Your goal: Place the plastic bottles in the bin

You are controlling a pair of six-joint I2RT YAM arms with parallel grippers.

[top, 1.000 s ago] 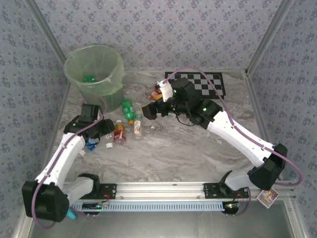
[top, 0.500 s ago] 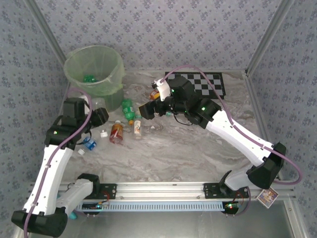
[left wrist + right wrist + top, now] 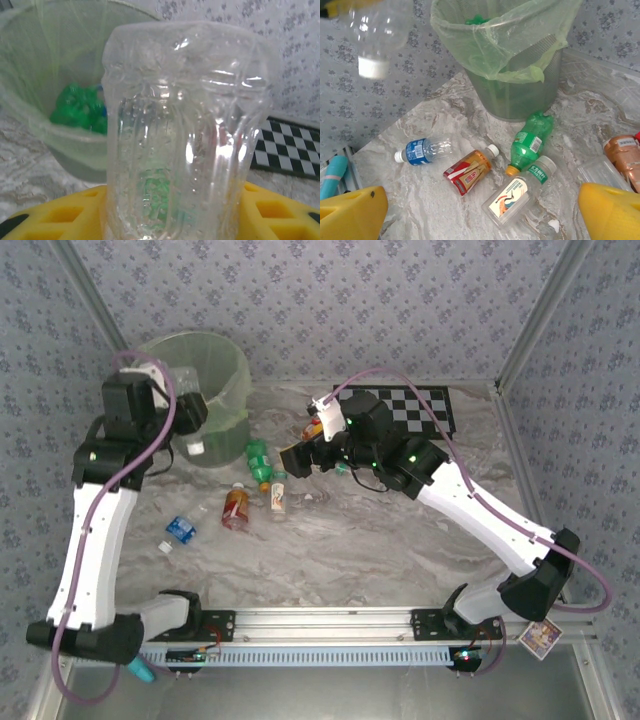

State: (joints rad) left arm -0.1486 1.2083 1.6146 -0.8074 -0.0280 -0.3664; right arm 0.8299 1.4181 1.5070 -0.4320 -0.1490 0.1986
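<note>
Left wrist view looks into the bin (image 3: 30,65), where green bottles (image 3: 80,107) lie. Right wrist view instead shows the clear bottle (image 3: 372,35) raised beside the bin, upright, white cap down. Left pincer (image 3: 172,212) clamps it. Right pincer (image 3: 480,210) gapes wide and empty over loose bottles (image 3: 470,172) on the worktop (image 3: 420,210).

White links and black joints on left arm (image 3: 92,540) and right arm (image 3: 480,510), purple cables (image 3: 385,376) looping alongside. Green lights (image 3: 409,453) glowing, fingers (image 3: 350,212) bright yellow.
</note>
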